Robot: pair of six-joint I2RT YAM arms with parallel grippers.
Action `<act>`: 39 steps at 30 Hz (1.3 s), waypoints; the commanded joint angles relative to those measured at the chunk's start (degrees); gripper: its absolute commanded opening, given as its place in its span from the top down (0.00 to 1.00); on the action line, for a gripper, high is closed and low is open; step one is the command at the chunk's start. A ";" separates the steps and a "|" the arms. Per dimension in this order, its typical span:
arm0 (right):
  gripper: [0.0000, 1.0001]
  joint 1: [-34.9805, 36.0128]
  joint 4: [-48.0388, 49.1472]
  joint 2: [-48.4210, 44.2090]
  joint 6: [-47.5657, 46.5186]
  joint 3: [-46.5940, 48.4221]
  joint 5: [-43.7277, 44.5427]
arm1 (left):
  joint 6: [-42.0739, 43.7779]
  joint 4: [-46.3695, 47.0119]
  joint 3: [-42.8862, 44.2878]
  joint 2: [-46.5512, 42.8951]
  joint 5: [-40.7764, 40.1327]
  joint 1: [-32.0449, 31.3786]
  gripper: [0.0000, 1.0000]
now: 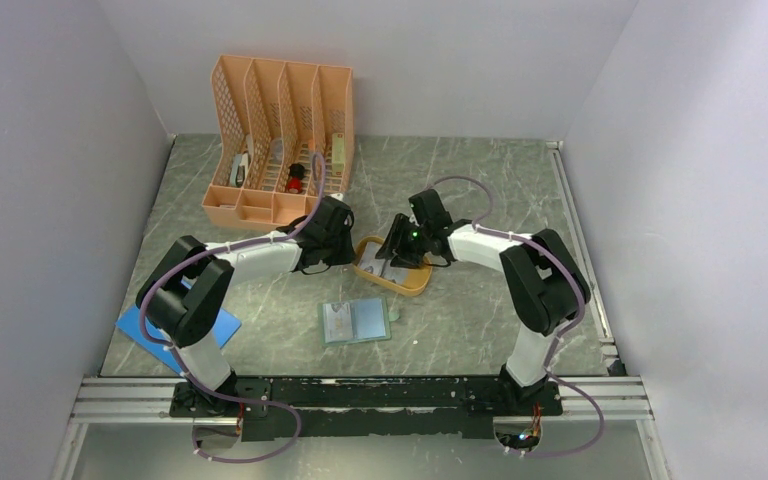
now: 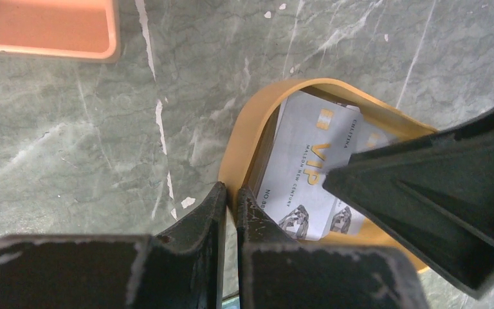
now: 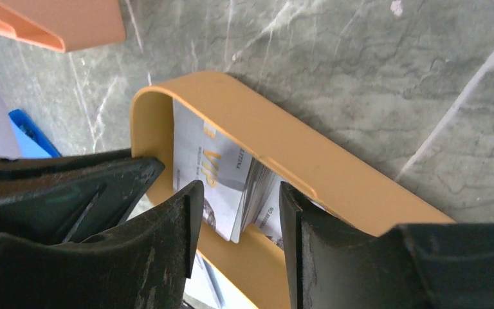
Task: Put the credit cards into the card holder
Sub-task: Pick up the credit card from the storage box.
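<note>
Several pale credit cards (image 2: pixel 309 174) marked "VIP" lie in the orange oval tray (image 1: pixel 412 285), some lifted on edge in the right wrist view (image 3: pixel 231 170). My left gripper (image 2: pixel 231 196) is shut on the tray's left rim (image 2: pixel 244 141); in the top view it (image 1: pixel 357 252) sits at the tray's left end. My right gripper (image 3: pixel 238 193) is open, with its jaws either side of the tilted cards and not closed on them; in the top view it (image 1: pixel 398 252) is over the tray. The card holder (image 1: pixel 355 321) lies open and flat, in front of the tray.
An orange file organiser (image 1: pixel 280 140) with small items stands at the back left. A bright blue flat sheet (image 1: pixel 175 325) lies at the front left under the left arm. White walls close in the table on three sides.
</note>
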 commanded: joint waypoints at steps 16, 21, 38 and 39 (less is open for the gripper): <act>0.76 -1.46 -5.47 0.92 -2.25 -2.19 6.58 | -0.11 -3.43 -0.61 0.21 0.99 0.12 0.95; 0.78 -2.13 -4.30 -0.15 -2.11 -3.22 5.17 | -0.27 -3.26 -0.70 0.21 1.19 0.21 0.95; 0.93 -3.95 -0.65 -4.97 0.70 -6.00 0.52 | -0.24 -3.12 -0.71 0.18 1.55 0.21 0.95; 0.95 -4.00 -0.64 -5.37 0.78 -6.02 0.24 | -0.26 -3.12 -0.64 0.27 1.60 0.25 0.95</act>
